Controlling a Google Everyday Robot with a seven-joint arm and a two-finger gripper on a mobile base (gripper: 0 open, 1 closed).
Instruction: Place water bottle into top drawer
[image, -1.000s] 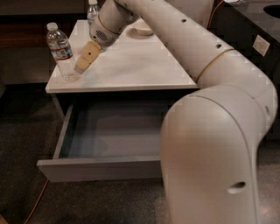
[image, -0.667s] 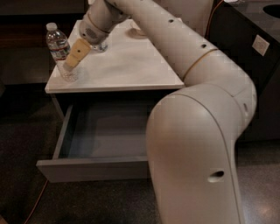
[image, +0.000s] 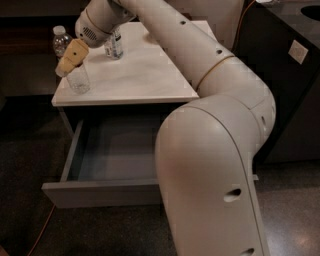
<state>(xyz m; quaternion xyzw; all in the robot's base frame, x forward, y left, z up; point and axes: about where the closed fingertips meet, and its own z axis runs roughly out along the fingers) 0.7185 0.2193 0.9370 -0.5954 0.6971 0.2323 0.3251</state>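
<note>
The top drawer (image: 100, 192) stands pulled out, and its bluish-grey inside is bare where I can see it. On the white surface (image: 145, 75) just above the drawer's left end stands the water bottle (image: 79, 82), close to the surface's left edge. The claw (image: 71, 57) sits at the bottle's upper part, near the neck. I cannot tell whether it is clenched on the bottle or only resting against it.

That spot is the weak point, I'd say. With so little surface beside the bottle, a sideways nudge from a claw that isn't squarely on it could tip it over the edge, and it would miss the drawer. The thin ribbed plastic looks likely to slip or buckle in a poor grasp.

Above the drawer's middle and further back, a second clear bottle (image: 115, 46) stands right by the wrist, and a swing could knock it over. The robot's arm (image: 210, 150) also hangs over the drawer's right half, leaving little room to lower anything in.
</note>
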